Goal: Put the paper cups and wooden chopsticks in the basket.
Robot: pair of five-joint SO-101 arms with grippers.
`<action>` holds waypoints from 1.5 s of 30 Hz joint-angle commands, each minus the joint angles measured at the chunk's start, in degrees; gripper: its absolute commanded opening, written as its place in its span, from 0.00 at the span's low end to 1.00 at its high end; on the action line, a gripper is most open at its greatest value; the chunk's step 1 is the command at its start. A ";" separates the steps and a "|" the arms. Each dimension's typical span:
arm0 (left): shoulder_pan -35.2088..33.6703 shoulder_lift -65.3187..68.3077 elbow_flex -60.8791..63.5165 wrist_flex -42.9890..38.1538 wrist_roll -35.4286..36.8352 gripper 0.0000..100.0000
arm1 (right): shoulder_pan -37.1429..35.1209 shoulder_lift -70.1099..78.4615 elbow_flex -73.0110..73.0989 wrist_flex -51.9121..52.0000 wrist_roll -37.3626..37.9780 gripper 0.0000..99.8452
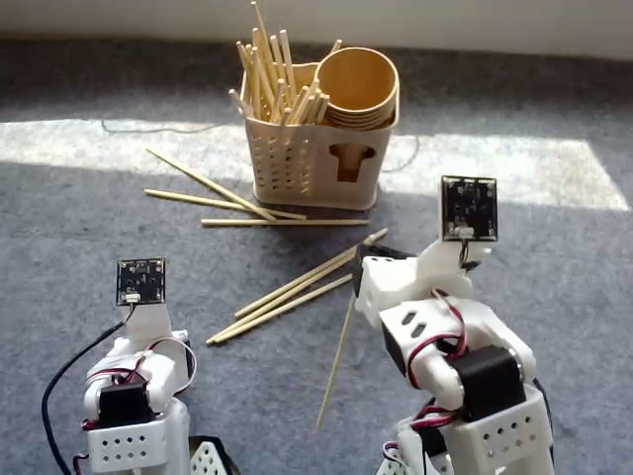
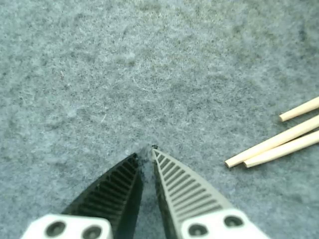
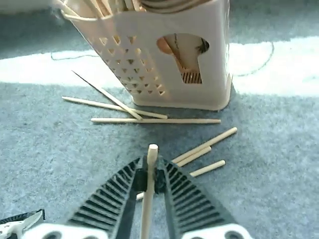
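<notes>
Right wrist view | chopstick (image 3: 150, 155) pinched between right fingers (image 3: 113, 199) | left fingers (image 2: 185, 193) pressed together

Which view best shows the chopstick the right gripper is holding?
The right wrist view: the chopstick sits pinched in the right gripper, its tip poking out. The high view shows its long shaft slanting, with the grip itself hidden. The left wrist view looks at other loose chopsticks.
</notes>
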 commanded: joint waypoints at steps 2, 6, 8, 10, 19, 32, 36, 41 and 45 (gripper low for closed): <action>-0.31 -0.48 1.10 0.18 -0.26 0.01 | -0.84 -4.00 -0.84 -5.85 1.58 0.00; -0.31 -0.48 1.10 0.18 -0.26 0.01 | -0.84 -5.41 -0.84 -10.15 1.58 0.00; -0.31 -0.48 1.10 0.18 -0.26 0.01 | -0.84 -5.49 -0.92 -12.53 1.67 0.00; -0.31 -0.48 1.10 0.18 -0.26 0.01 | -0.84 -5.49 -0.92 -14.90 2.11 0.00; -0.31 -0.48 1.10 0.18 -0.26 0.01 | -0.84 -5.23 -0.92 -25.45 8.44 0.00; -0.31 -0.48 1.10 0.18 -0.26 0.01 | -0.84 -5.05 -0.48 -45.93 13.27 0.00; -0.31 -0.48 1.10 0.18 -0.26 0.01 | -0.84 -4.97 -0.66 -52.97 13.27 0.00; -0.31 -0.48 1.10 0.18 -0.26 0.01 | -0.57 -0.66 -0.92 -61.85 13.36 0.00; -0.31 -0.48 1.10 0.18 -0.26 0.01 | -0.75 4.88 -0.92 -69.67 18.73 0.00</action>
